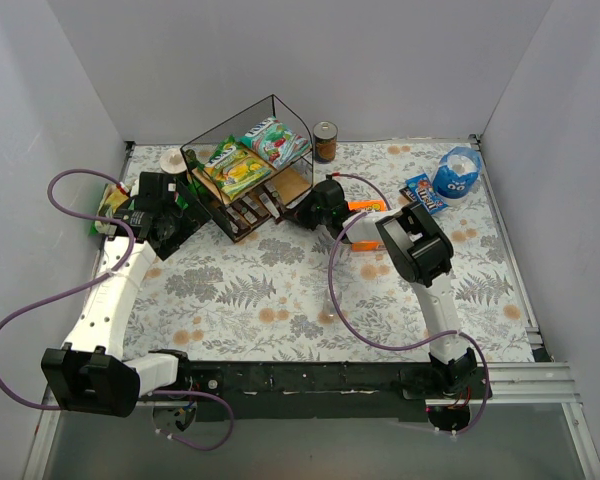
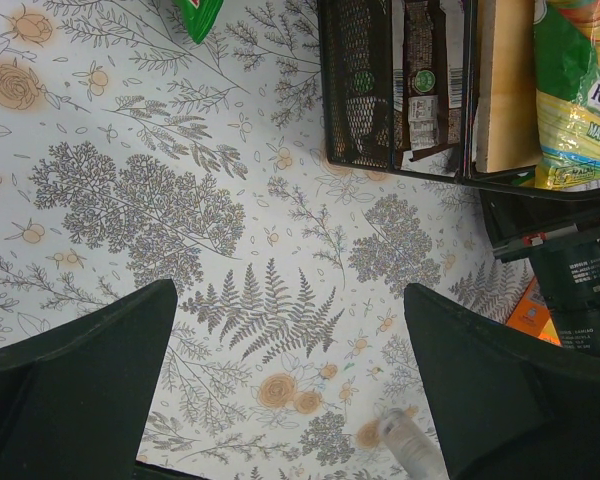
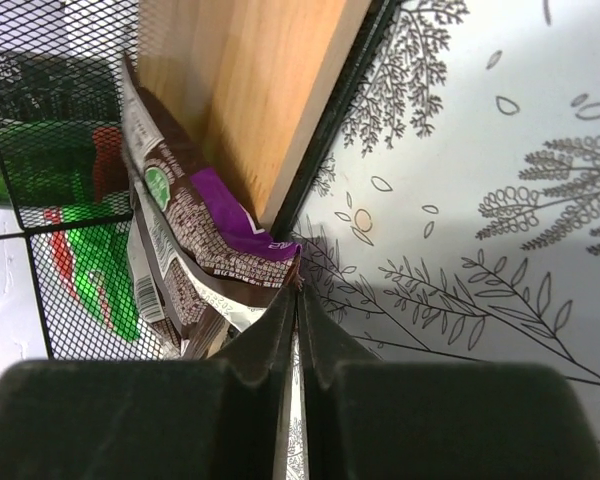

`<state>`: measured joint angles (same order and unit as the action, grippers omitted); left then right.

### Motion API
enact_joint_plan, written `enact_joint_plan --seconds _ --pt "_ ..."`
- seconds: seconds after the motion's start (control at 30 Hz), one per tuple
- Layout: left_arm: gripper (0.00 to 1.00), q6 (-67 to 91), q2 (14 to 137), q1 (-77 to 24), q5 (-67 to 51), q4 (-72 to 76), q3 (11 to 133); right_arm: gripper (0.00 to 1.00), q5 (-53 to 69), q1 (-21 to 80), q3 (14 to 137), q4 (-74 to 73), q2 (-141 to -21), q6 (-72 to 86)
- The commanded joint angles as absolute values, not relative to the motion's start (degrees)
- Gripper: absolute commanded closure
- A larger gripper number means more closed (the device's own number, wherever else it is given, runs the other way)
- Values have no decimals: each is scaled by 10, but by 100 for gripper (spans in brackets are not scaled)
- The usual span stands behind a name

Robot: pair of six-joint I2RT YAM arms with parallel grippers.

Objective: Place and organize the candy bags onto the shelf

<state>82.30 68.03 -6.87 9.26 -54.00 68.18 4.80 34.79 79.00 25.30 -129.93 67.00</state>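
Left tool (image 2: 290, 290) has loads of bare worktop (image 2: 130, 200) below; shelf (image 2: 380, 150) blocks ahead-right. Right tool (image 3: 298, 295) is nose-down against the shelf, wrapper (image 3: 210, 250) at its tips, free worktop to its right.

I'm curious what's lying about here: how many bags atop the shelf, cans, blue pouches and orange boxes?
Bags atop the shelf: 2, green-yellow bag and teal-white bag
Can: 1
Blue pouch: 1
Orange box: 1
Total: 5
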Motion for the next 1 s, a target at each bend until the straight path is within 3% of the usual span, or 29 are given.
enact_joint_plan --seconds 0.0,0.47,0.97 --pt "2 823 663 -69 102 -545 684 93 54 344 818 290 -1303 638" --pt "2 823 660 -69 103 -544 679 94 71 342 809 360 -1292 617" --pt "2 823 664 -69 102 -544 679 89 69 341 867 320 -1326 629"
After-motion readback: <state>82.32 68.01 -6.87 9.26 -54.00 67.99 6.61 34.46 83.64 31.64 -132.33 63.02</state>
